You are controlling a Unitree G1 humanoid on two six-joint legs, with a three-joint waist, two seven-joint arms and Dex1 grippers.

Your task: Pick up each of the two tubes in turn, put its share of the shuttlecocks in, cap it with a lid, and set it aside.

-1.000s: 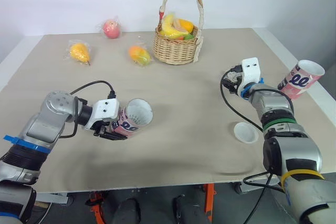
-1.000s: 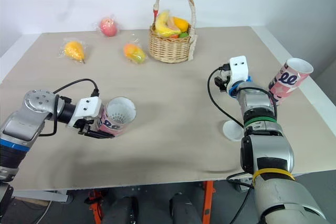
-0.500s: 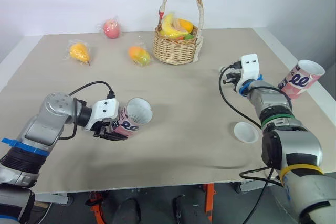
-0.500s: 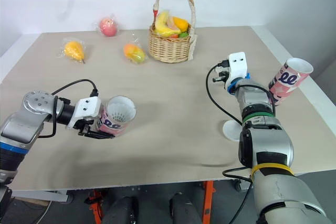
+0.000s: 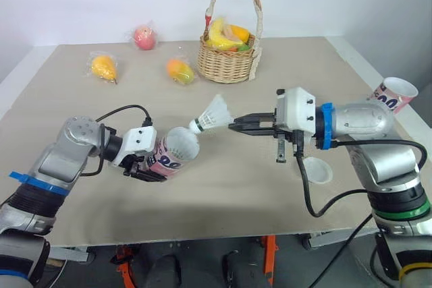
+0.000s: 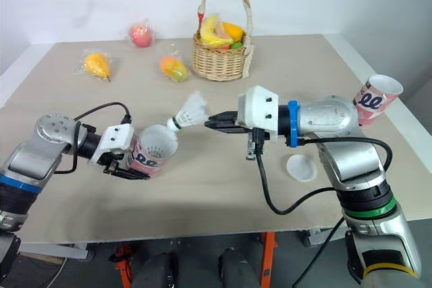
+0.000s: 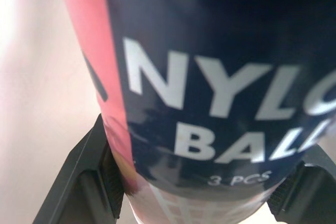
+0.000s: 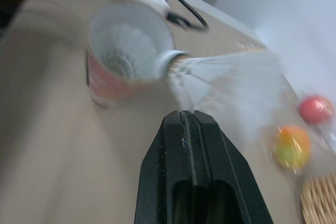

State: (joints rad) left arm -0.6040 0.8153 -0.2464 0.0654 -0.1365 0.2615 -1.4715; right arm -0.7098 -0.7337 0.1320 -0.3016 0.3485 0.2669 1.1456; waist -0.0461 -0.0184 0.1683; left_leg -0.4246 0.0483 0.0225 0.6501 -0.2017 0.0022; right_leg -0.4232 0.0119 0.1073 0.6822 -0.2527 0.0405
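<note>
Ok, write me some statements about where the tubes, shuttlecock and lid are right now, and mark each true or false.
1. The left end effector grips a tube whose open mouth faces the shuttlecock. True.
2. The shuttlecock sits deep inside that tube. False: the right end effector holds it by the skirt, with the cork only at the rim.
3. The lid caps the held tube. False: it lies on the table, under the right arm.
4. A second tube sits by the table's right edge. True.
5. The basket is empty. False: it holds fruit.
</note>
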